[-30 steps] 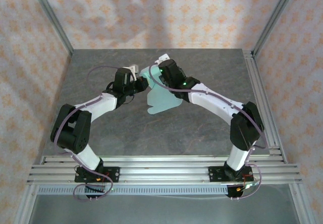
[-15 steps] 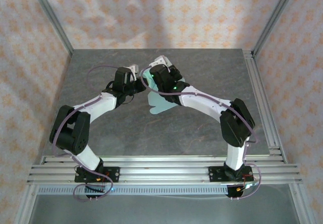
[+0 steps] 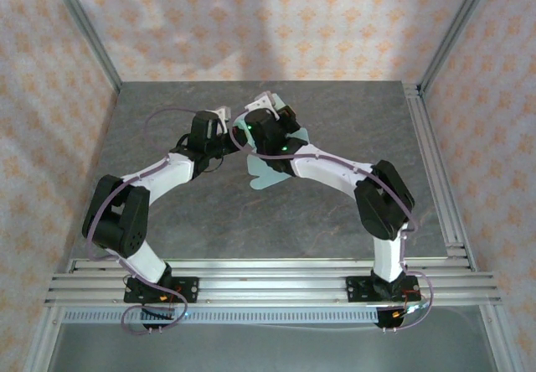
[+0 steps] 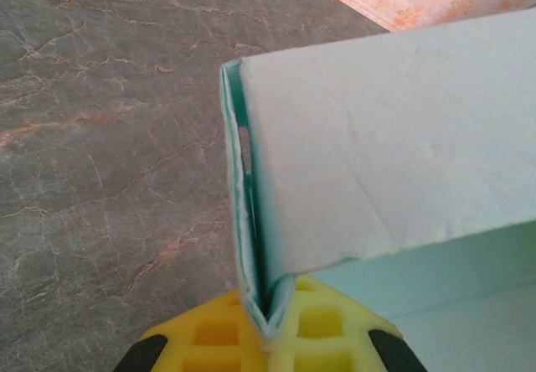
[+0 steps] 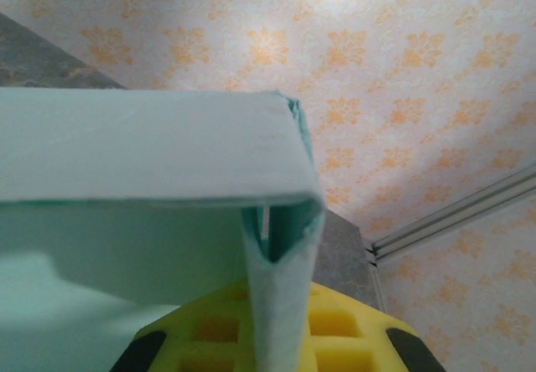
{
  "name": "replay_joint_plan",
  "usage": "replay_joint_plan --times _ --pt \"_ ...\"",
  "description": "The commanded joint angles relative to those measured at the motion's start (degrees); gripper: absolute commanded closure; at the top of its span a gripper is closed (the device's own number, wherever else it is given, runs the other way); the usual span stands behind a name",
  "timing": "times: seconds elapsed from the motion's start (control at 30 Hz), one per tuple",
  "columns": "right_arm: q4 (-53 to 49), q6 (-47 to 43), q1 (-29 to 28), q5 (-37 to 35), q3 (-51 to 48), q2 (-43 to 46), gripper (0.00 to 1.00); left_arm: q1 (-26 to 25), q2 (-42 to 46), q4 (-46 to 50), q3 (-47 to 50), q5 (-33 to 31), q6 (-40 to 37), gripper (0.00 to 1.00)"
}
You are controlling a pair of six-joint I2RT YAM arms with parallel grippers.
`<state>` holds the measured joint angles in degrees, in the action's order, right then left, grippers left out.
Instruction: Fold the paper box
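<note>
The left gripper (image 4: 268, 343) is closed on the paper box (image 4: 377, 137): its yellow pads (image 4: 213, 334) pinch a doubled edge where two layers of the mint card meet in a narrow V, with one broad panel running off to the right above the grey table (image 4: 100, 137). From above, the box sits between the two wrists, toward the far middle of the table. It is partly raised, with a rounded flap reaching down toward the near side; whether that flap rests on the table I cannot tell. The card looks thin and very light, stiff enough to hold a flat panel but quick to crease, and faint dents already mark the broad face. It should bend cleanly only along its scored lines, so the safest holds are close to a fold or corner, where layers double up, not the middle of a panel, which would likely buckle. The smooth surface could slip from a loose pinch, yet a hard squeeze may crush the edge. The right gripper (image 5: 280, 330) is likewise clamped, nipping a hanging flap just beneath a folded corner, with the patterned wall (image 5: 402, 70) behind.
</note>
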<state>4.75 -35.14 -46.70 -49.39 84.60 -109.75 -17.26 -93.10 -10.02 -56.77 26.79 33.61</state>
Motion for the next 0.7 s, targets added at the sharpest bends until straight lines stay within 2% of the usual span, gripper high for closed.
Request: replay_joint_plan --times 0.0,0.17,0.37,0.4,0.53,0.67 --pt "7.52 -6.89 -0.23 -7.97 -0.55 -2.18 1.00 -0.39 2.75 -0.85 -2.13 0.67 0.41 1.00" --pt "14.22 -10.91 -0.24 -11.05 -1.27 -3.97 1.00 -0.37 2.75 -0.30 -2.50 0.65 0.77 1.00" --pt "10.49 -6.01 -0.25 -8.13 -0.74 -1.94 1.00 -0.41 2.48 0.96 -2.73 -0.45 1.11 1.00" --pt "9.11 -4.42 -0.32 -6.57 -1.03 -0.87 0.95 -0.41 2.35 1.46 -2.88 -0.90 1.28 1.00" --pt "4.45 2.63 -0.32 1.41 -3.31 4.54 0.64 -0.40 1.02 8.49 -5.65 -4.70 2.16 1.00" --pt "-1.87 9.00 -0.30 7.90 -4.65 9.97 0.41 -0.41 -0.73 16.62 -9.14 -7.24 1.51 1.00"
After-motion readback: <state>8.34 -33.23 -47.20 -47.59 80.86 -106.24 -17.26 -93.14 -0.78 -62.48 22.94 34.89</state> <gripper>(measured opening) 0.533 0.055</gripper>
